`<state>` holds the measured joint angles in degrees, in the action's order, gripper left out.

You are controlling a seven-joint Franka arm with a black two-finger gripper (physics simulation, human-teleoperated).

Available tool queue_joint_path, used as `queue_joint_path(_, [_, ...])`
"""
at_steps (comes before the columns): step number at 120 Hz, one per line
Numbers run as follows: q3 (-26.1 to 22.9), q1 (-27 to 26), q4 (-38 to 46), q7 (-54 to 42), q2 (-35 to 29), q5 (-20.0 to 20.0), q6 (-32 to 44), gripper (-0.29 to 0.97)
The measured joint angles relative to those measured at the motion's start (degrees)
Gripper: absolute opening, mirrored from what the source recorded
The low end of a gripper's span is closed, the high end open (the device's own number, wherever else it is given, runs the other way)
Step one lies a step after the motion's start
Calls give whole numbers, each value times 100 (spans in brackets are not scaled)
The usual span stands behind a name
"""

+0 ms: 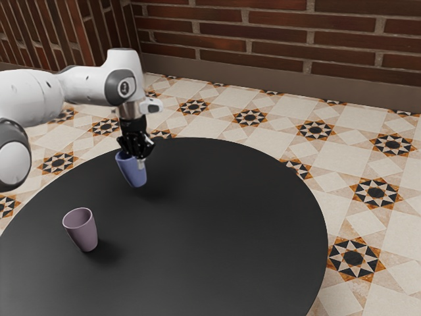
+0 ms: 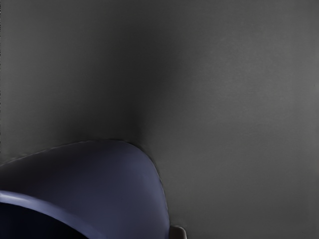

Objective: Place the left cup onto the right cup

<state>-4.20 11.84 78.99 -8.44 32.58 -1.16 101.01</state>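
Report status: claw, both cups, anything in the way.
Claw shut on blue cup at its rim, cup upright. Purple cup upright on black table, apart from it. Nothing between the two cups.

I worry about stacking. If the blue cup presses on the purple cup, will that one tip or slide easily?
It may tip: the purple cup stands on a base narrower than its rim. It looks thin-walled and smooth, so probably light and may slide on the table. The blue cup could push it off-centre.
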Motion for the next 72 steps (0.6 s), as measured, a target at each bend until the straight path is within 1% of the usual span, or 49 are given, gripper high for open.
queue_joint_path(47, [10, -92, 1810, 191, -1619, -10, 321, -10])
queue_joint_path(72, [29, -57, 2405, 305, -2168, -13, 444, -10])
